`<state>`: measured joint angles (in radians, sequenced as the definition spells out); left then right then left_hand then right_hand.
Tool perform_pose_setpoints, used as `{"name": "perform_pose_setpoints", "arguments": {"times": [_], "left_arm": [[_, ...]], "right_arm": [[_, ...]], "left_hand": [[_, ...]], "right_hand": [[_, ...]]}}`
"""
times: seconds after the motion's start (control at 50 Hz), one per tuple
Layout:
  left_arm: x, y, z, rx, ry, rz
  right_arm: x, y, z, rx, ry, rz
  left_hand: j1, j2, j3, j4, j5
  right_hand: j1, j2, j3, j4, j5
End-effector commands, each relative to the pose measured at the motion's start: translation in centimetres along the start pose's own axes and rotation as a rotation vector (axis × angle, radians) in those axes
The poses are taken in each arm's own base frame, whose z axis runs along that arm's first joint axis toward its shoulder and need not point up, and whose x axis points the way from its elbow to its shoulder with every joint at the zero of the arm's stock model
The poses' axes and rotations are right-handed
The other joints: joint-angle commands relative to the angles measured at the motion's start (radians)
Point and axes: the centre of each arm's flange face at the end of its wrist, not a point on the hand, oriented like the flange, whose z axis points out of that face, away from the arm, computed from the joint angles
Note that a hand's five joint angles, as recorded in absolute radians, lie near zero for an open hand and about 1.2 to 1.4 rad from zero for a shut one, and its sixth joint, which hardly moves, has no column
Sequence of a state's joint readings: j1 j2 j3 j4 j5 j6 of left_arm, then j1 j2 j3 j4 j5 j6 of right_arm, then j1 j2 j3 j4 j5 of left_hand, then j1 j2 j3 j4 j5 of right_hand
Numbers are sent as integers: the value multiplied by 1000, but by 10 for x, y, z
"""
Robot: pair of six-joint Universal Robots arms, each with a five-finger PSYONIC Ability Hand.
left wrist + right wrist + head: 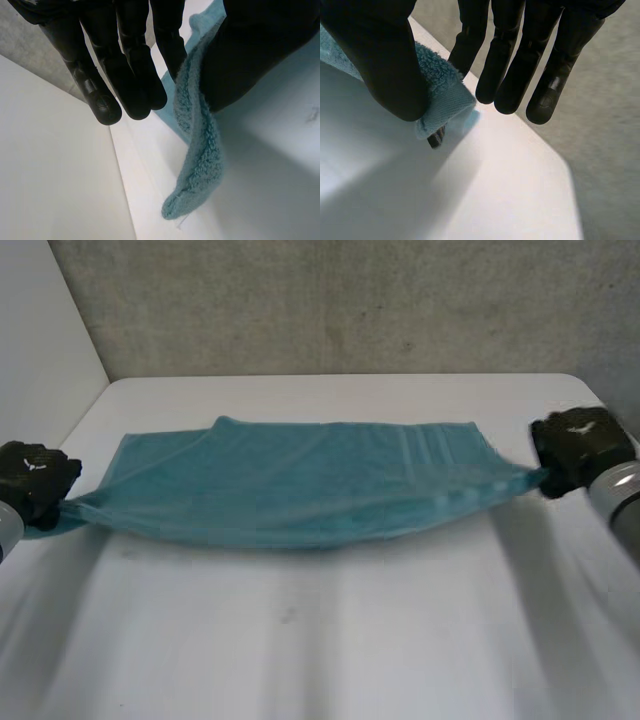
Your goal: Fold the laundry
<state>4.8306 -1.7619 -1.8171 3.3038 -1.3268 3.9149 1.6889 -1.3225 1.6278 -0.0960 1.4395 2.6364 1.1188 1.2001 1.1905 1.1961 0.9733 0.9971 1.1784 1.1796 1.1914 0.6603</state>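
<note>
Across the white table [320, 650] a teal towel [300, 485] hangs stretched between the two hands, its near edge lifted and sagging a little in the middle, while its far edge appears to lie on the tabletop. At the towel's left end, the left hand [35, 480] pinches a corner between the thumb and the nearest finger. Its other fingers are straight, close together and free of the cloth, and a loose tail of terry dangles below the pinch. The right hand [575, 445] does the same at the opposite corner, thumb pressed onto the hemmed tip against one finger, the rest of its fingers extended and holding nothing.

The right grip looks shallow, taking only the very tip of the corner, so a hard pull outward or a quick swing could draw a corner out from under a thumb and drop that side. If the hands travel at unequal height or pace, the lifted edge would probably land skewed against the far one. The sagging middle may also drag on the table and bunch into a crease
</note>
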Motion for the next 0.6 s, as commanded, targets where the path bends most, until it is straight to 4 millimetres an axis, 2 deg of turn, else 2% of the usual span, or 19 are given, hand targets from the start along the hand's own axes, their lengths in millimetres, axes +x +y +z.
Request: {"name": "perform_pose_setpoints", "arguments": {"times": [0.02, 0.08, 0.12, 0.14, 0.18, 0.26, 0.3, 0.32, 0.42, 0.44, 0.46, 0.48, 0.5, 0.52, 0.54, 0.56, 0.6], "left_arm": [[1, -8, -32, -29, 26, -33], [3, -8, -40, -46, 40, -50], [10, -6, -54, -87, 88, -85], [10, -6, -54, -87, 89, -85], [21, -2, -63, -105, 160, -108], [27, -3, -62, -84, 206, -118], [26, -4, -59, -71, 210, -118], [26, -3, -57, -70, 211, -119], [34, -10, -32, -16, 233, -96], [34, -10, -32, -16, 234, -96], [39, -19, -23, 26, 244, -86], [39, -26, 2, 67, 215, -112], [36, -27, 11, 71, 192, -127], [35, -27, 18, 72, 174, -138], [34, -29, 25, 75, 155, -146], [30, -30, 39, 80, 116, -161], [29, -32, 54, 87, 83, -163]], "right_arm": [[46, 4, -28, -185, 39, -154], [48, 17, -37, -287, -9, -219], [48, 24, -42, -338, -37, -247], [46, 34, -49, -402, -82, -278], [42, 44, -57, -462, -139, -330], [39, 50, -48, -447, -147, -336], [38, 55, -39, -437, -145, -320], [40, 59, -28, -423, -128, -301], [42, 58, -6, -380, -92, -219], [41, 57, 3, -363, -85, -186], [41, 57, 3, -363, -85, -186], [41, 57, 14, -352, -76, -157], [41, 56, 27, -338, -70, -137], [41, 56, 27, -338, -70, -137], [39, 50, 47, -304, -57, -121], [40, 49, 52, -298, -49, -120], [43, 49, 63, -291, -25, -119]], "left_hand": [[277, 196, 206, 200, 248], [277, 196, 206, 200, 248], [277, 196, 206, 200, 248], [277, 196, 206, 200, 248], [277, 196, 206, 200, 248], [277, 196, 206, 200, 248], [277, 196, 206, 200, 248], [277, 196, 206, 200, 248], [277, 196, 206, 200, 248], [277, 196, 206, 200, 248], [277, 196, 206, 200, 248], [277, 196, 206, 200, 248], [277, 196, 206, 200, 248], [277, 196, 206, 200, 248], [277, 196, 206, 200, 248], [277, 196, 206, 200, 248], [277, 196, 206, 200, 248]], "right_hand": [[399, 218, 217, 205, 561], [399, 218, 217, 205, 561], [399, 218, 217, 205, 561], [399, 218, 217, 205, 561], [399, 218, 217, 205, 561], [399, 218, 217, 205, 561], [399, 218, 217, 205, 561], [399, 218, 217, 205, 561], [399, 218, 217, 205, 561], [399, 218, 217, 205, 561], [399, 218, 217, 205, 561], [399, 218, 217, 205, 561], [399, 218, 217, 205, 561], [399, 218, 217, 205, 561], [399, 218, 217, 205, 561], [399, 218, 217, 205, 561], [399, 218, 217, 205, 561]]}}
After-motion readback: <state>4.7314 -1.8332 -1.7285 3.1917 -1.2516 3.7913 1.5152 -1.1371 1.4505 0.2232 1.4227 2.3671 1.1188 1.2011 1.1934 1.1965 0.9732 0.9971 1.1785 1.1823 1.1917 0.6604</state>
